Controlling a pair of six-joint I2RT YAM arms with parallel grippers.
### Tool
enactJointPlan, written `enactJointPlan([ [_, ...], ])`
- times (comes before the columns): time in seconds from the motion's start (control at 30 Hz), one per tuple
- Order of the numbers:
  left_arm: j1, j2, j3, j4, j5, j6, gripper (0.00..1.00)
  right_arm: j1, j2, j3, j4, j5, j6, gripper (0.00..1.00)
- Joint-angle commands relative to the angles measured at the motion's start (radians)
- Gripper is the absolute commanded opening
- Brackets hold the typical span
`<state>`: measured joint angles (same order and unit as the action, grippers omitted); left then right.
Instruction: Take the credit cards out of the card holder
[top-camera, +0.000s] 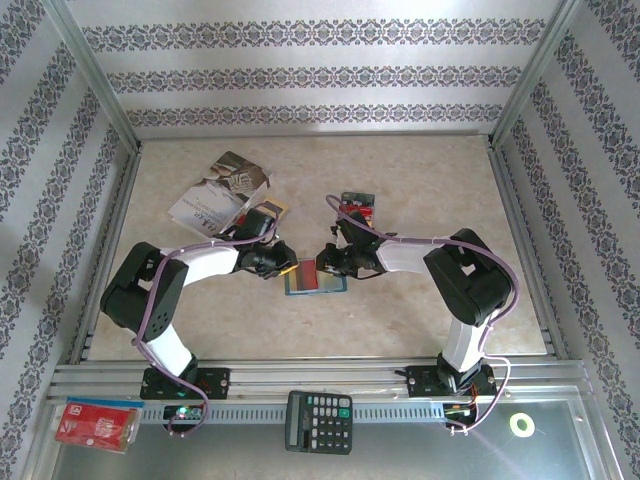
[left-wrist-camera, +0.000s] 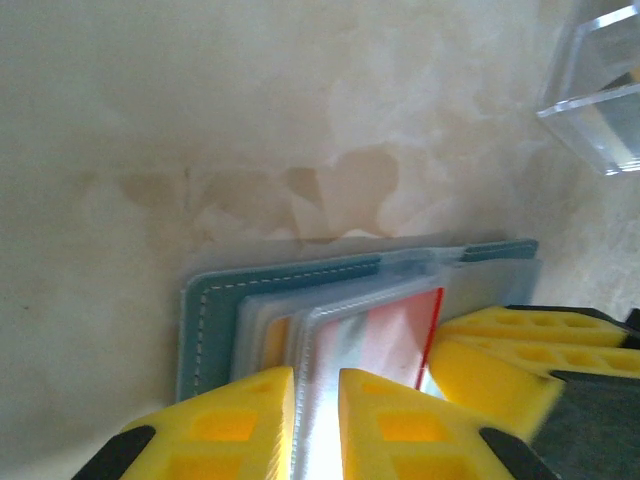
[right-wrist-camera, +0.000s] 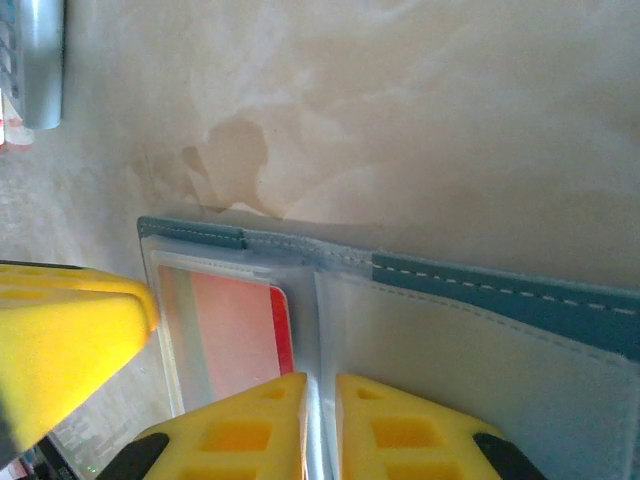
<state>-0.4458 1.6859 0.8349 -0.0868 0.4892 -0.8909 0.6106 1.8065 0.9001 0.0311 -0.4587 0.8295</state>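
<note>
Nearest the lens, at the bottom edge of the left wrist view, your left gripper stands with its yellow pads nearly together, closing on a clear plastic leaf of the card holder. The blue cover runs up and left from there, stitched edge showing. A red credit card sits tucked behind the frosted sleeve just right of the pads, its bright edge visible but not free. In the right wrist view your right gripper is likewise still part open, low in the frame, at the fold between two sleeves. From above, the holder lies open at the centre of the table with both arms bent inward to meet over it. The two grippers appear to be there to pin and spread the leaves so that a sleeve mouth opens. No card is out yet, so you are judged to be early in the task. A calculator and a red packet sit on the near rail along the bottom of the frame, well apart from the work.
</note>
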Motion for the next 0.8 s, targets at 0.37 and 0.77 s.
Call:
enactJointPlan([
  [0.37, -0.013, 0.038, 0.010, -0.122, -0.042, 0.020, 0.15, -0.016, -0.008, -0.042, 0.084, -0.009, 0.031, 0.15],
  [0.77, -0.013, 0.069, 0.017, -0.156, -0.066, 0.031, 0.15, -0.032, 0.023, -0.056, 0.146, -0.078, 0.055, 0.15],
])
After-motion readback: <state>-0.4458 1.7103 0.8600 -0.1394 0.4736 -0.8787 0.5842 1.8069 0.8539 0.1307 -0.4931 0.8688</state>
